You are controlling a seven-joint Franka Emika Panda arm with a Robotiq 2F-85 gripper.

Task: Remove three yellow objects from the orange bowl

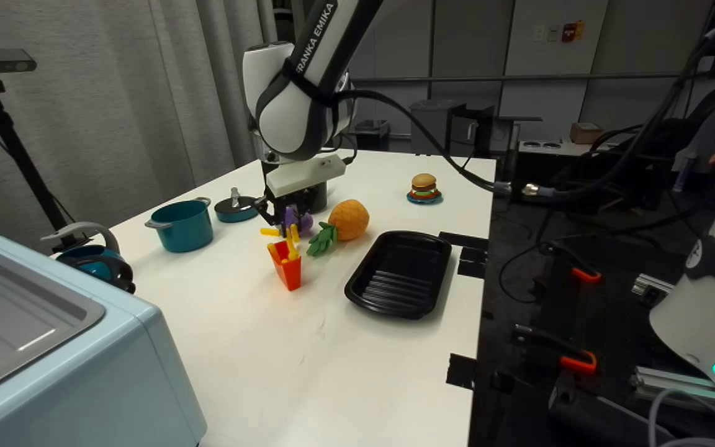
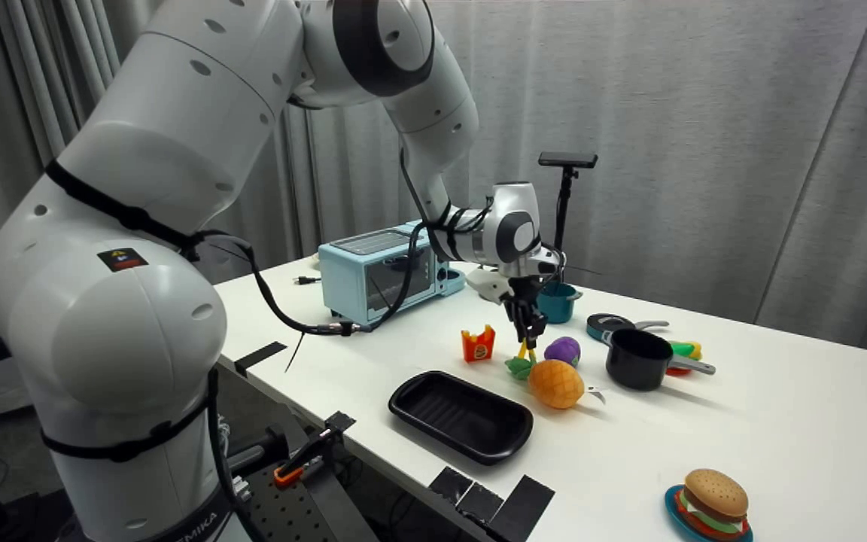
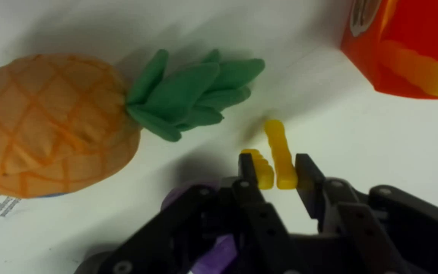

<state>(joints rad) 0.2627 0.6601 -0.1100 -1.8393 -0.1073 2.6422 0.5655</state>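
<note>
A gripper (image 3: 273, 167), its fingers apparently clamped on two yellow fries (image 3: 284, 165) at once, hangs low over a white table (image 3: 375, 156) in the wrist view. The pair sits unevenly, one reaching farther out, and each fry seems backed by just one finger and its neighbor; a slight shift could twist either loose. Whether their tips touch the table cannot be told. Just beside, a purple toy (image 2: 563, 351) and the leaves (image 3: 188, 91) of a pineapple (image 3: 57, 125) crowd the drop; a fry let go here might roll under them. Near these stands the red box (image 1: 289, 272), taken as the task's bowl, narrow at its foot in an exterior view: a nudge could tip it, and a wedged fry might drag it along. More fries (image 2: 489, 330) poke from its mouth. Beyond the pineapple lies a black pan (image 2: 461, 416); a low carry that way could snag the leaves.
</note>
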